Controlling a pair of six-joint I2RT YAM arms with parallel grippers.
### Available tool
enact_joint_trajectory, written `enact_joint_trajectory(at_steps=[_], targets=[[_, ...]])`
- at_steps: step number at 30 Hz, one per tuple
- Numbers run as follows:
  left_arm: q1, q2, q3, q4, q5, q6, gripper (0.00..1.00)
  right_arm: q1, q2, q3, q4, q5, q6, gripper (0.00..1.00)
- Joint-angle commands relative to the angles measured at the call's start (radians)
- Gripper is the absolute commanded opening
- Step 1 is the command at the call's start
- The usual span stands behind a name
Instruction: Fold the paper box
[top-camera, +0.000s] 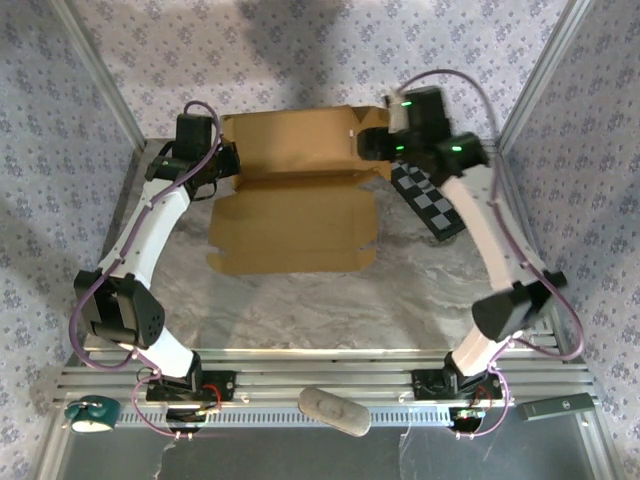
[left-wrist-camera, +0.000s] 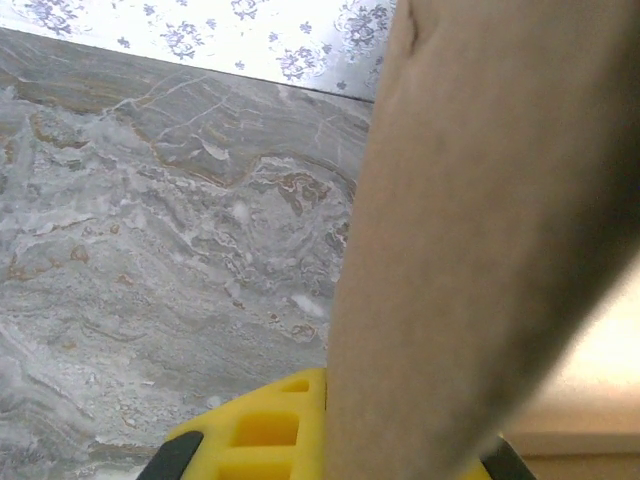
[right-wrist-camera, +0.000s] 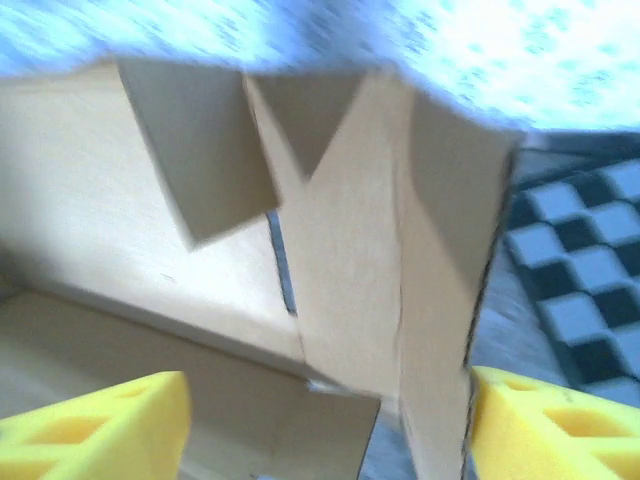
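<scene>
At the paper box (top-camera: 300, 190), left pincer (top-camera: 230, 160) pinches its left edge; right pincer (right-wrist-camera: 325, 425) stands spread.

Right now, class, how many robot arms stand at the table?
2. The left arm reaches the paper box's left edge; the right arm reaches its right edge. None seems hidden.

Overhead view looks down; both wrist views hug the paper box (top-camera: 295, 190).
</scene>
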Motion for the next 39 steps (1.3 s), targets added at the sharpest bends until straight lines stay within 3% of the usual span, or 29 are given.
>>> enact_joint_trajectory(at_steps=[1, 3, 6, 10, 12, 17, 21, 25, 32, 39], targets=[[0.017, -0.017, 0.004, 0.053, 0.093, 0.023, 0.0, -0.172, -0.117, -0.035, 0.28, -0.667, 0.126, 0.79], [0.021, -0.015, -0.001, 0.061, 0.119, 0.033, 0.0, -0.283, -0.124, -0.08, 0.397, -0.731, 0.222, 0.79], [0.03, -0.006, -0.005, 0.067, 0.152, 0.031, 0.0, -0.394, -0.095, -0.159, 0.534, -0.704, 0.329, 0.74], [0.042, 0.004, -0.015, 0.08, 0.194, 0.023, 0.0, -0.428, 0.061, -0.16, 0.584, -0.78, 0.368, 0.45], [0.051, 0.014, -0.014, 0.084, 0.217, 0.015, 0.0, -0.416, 0.122, -0.171, 0.616, -0.864, 0.383, 0.38], [0.077, 0.035, -0.005, 0.089, 0.261, -0.005, 0.0, -0.38, 0.186, -0.186, 0.634, -1.031, 0.386, 0.41], [0.084, 0.056, 0.013, 0.074, 0.278, -0.001, 0.0, -0.334, 0.189, -0.183, 0.645, -1.078, 0.387, 0.5], [0.084, 0.074, 0.029, 0.065, 0.282, 0.002, 0.0, -0.292, 0.192, -0.181, 0.619, -1.1, 0.372, 0.53], [0.084, 0.076, 0.038, 0.06, 0.277, -0.001, 0.0, -0.236, 0.194, -0.159, 0.516, -1.103, 0.298, 0.5], [0.083, 0.067, 0.032, 0.053, 0.279, -0.001, 0.0, -0.2, 0.193, -0.12, 0.361, -1.033, 0.172, 0.52]])
